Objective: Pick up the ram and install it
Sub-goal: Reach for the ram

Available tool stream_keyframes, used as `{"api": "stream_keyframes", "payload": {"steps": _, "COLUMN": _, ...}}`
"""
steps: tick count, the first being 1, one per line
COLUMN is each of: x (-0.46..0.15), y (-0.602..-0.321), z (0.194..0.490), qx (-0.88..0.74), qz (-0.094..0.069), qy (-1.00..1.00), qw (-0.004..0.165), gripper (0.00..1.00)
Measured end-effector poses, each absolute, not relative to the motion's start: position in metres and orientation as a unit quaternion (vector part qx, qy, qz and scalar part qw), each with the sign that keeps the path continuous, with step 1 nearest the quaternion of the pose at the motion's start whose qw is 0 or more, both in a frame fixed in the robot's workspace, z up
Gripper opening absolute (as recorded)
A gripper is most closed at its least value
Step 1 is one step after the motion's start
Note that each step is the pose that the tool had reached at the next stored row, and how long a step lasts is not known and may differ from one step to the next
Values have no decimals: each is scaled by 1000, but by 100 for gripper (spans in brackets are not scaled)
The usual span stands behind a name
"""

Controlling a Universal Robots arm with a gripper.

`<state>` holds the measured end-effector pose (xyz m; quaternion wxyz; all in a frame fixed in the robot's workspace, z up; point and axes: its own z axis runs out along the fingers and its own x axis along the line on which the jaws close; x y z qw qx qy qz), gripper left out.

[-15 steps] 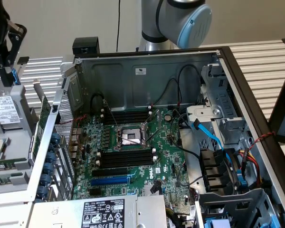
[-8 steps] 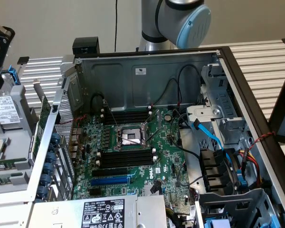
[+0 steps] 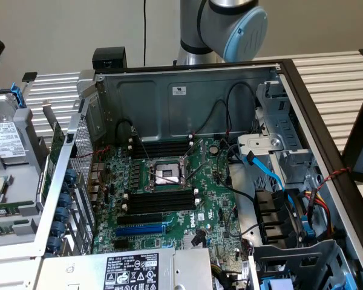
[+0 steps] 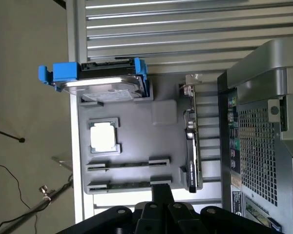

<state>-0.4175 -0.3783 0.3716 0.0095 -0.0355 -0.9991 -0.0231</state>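
Black gripper (image 4: 161, 195) hangs at the edge of the grey plastic parts tray (image 4: 136, 131); whether it is spread or closed cannot be told. The long thin green ram stick (image 4: 127, 185) lies in the tray holder nearest the gripper, outside the open grey metal computer case (image 4: 263, 122).

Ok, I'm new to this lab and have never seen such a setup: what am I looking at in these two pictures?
It's a robot arm working beside an open computer case. One picture comes from a camera off the arm, looking into the case at the green motherboard and its black memory slots. The other comes from a camera on the arm's wrist, looking at a grey tray beside the case. In the tray lie a hard drive, a processor chip, a card and two ram sticks. The black gripper is near one stick's end and seems to hold nothing.
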Motion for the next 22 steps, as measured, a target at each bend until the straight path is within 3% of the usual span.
{"api": "stream_keyframes", "payload": {"steps": 22, "x": -445, "y": -380, "z": 367, "qx": -33, "qz": -23, "qy": -999, "qw": 10, "gripper": 10}}
